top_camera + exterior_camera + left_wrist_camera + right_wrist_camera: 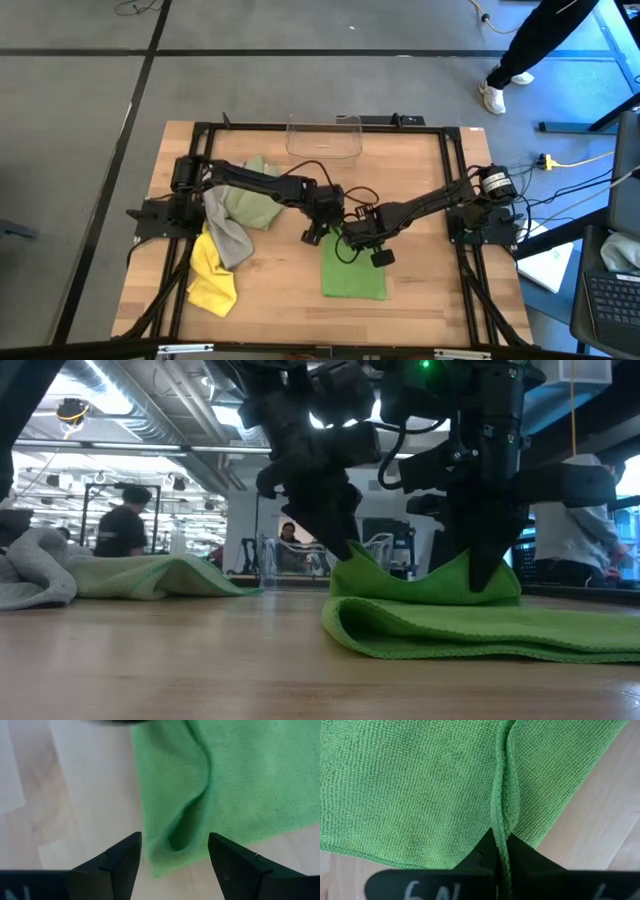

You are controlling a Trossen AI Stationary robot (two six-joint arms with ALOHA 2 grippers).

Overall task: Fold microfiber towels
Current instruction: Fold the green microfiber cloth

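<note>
The bright green towel (353, 270) lies folded on the table's middle, with its far edge drawn up into two peaks. My right gripper (501, 834) is shut on it at the far right peak (470, 565). My left gripper (175, 837) hangs open just over the towel's far left corner (172, 837), where a loose fold stands up; I cannot tell whether it touches. At the table's left lie the pale sage towel (250, 205), the grey towel (226, 235) and the yellow towel (212, 278), heaped against each other. My right gripper pinches the green towel's hemmed edge (503, 815) between its two fingers, where two hems run side by side into the hold, so more than one layer. The fingers point down from above. The pinched part stands up in a peak; the rest lies on the table.
A clear plastic bin (324, 136) stands at the table's far edge, in the middle. A black frame (300, 127) runs around the tabletop. Bare wood shows near the front edge and right of the green towel. People stand in the room beyond the table.
</note>
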